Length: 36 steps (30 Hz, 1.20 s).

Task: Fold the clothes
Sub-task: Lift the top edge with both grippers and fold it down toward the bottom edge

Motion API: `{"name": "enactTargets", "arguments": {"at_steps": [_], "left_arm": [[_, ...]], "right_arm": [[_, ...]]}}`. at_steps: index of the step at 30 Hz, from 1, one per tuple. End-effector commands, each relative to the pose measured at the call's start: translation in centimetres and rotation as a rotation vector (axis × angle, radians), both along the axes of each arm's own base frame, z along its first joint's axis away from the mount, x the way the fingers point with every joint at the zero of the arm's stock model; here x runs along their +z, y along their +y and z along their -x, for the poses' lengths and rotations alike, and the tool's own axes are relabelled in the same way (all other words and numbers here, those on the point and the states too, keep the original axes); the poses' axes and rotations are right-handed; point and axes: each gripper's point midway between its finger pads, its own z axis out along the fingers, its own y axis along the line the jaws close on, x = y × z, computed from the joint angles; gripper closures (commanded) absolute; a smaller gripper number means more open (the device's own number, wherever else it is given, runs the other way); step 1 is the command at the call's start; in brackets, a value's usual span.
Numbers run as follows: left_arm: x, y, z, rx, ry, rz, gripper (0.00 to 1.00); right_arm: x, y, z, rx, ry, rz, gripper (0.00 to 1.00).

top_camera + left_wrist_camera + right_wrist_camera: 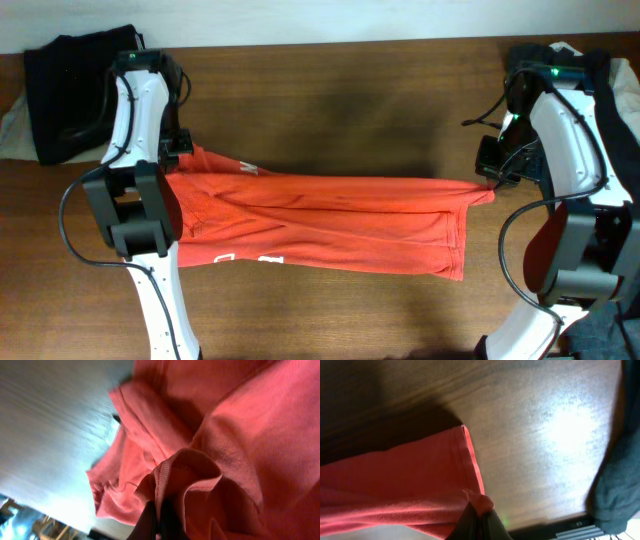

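Note:
The orange-red T-shirt (330,220) lies stretched left to right across the wooden table, folded lengthwise, with white logo letters showing at its lower left. My left gripper (178,150) is shut on the shirt's upper left edge; the left wrist view shows bunched red fabric (210,445) pinched between its fingers (159,522). My right gripper (487,182) is shut on the shirt's right end; the right wrist view shows the hem corner (481,501) pinched between its fingers (479,520), with the cloth (395,485) drawn taut.
Black folded garments (75,85) lie at the back left corner. A long dark grey garment (620,130) lies along the right edge, also in the right wrist view (615,485). The brown table (340,100) shows bare wood behind the shirt.

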Motion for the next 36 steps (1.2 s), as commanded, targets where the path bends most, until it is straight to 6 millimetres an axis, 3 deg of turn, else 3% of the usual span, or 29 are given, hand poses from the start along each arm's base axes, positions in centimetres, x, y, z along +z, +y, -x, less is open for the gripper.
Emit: {"name": "enactTargets", "arguments": {"at_steps": [1,4,6,10,13,17,18,19,20,21,22,24,27,28,29,30,31,32,36], "left_arm": [[2.9,0.9,1.2,0.024,-0.036,-0.043,0.99],[4.7,1.5,2.2,0.053,-0.068,-0.048,0.99],[4.8,2.1,3.4,0.073,-0.046,-0.047,0.99],[2.4,3.5,7.0,0.153,0.076,-0.046,0.99],[-0.2,3.7,8.1,0.174,0.106,-0.047,0.99],[-1.2,3.7,8.1,0.173,0.097,-0.048,0.99],[-1.2,3.8,7.9,0.174,0.092,-0.049,0.87],[-1.2,3.8,7.9,0.174,0.092,-0.049,0.5],[-1.2,3.8,7.9,0.174,0.092,-0.048,0.4],[-1.2,3.8,7.9,0.173,0.092,-0.048,0.39],[-1.2,3.8,7.9,0.173,0.09,-0.049,0.36],[-0.7,3.9,7.2,0.174,0.063,-0.052,0.35],[1.9,3.7,5.3,0.17,-0.002,-0.034,0.36],[2.0,3.0,4.8,0.151,-0.018,0.01,0.4],[1.7,1.2,3.7,0.112,-0.051,0.116,0.46],[1.3,-0.7,2.8,0.064,-0.074,0.219,0.59],[0.8,-2.6,2.3,0.003,-0.084,0.312,0.86],[0.2,-4.5,2.3,-0.044,-0.077,0.385,0.99],[-2.7,-7.1,2.9,-0.11,-0.052,0.41,0.99]], "right_arm": [[2.8,0.0,0.9,-0.013,-0.074,0.016,0.96],[2.1,1.3,3.3,0.017,-0.05,0.009,0.96],[1.3,1.8,4.5,0.012,-0.039,0.01,0.96],[-2.2,2.5,7.2,-0.015,0.029,-0.016,0.96],[-5.0,3.3,8.5,-0.023,0.057,-0.057,0.96],[-5.6,3.6,8.5,-0.026,0.049,-0.073,0.96],[-5.6,3.6,8.6,-0.026,0.054,-0.073,0.89],[-5.6,3.6,8.6,-0.025,0.051,-0.073,0.8],[-5.6,3.5,8.5,-0.025,0.047,-0.069,0.36],[-5.5,3.5,8.4,-0.021,0.043,-0.069,0.06],[-5.2,3.4,8.0,-0.006,0.029,-0.071,0.01],[-3.9,3.1,6.7,-0.009,-0.009,-0.064,0.01],[-0.4,2.7,4.2,0.019,-0.092,-0.067,0.01],[-0.1,2.9,3.8,0.03,-0.108,-0.076,0.07],[-0.1,3.5,3.5,0.039,-0.124,-0.113,0.4],[-0.5,3.8,3.5,0.037,-0.123,-0.131,0.67],[-1.2,4.1,3.7,0.039,-0.114,-0.139,0.8],[-2.1,4.4,3.9,0.045,-0.109,-0.146,0.9],[-6.1,7.1,5.0,0.059,-0.108,-0.251,0.94]]}}
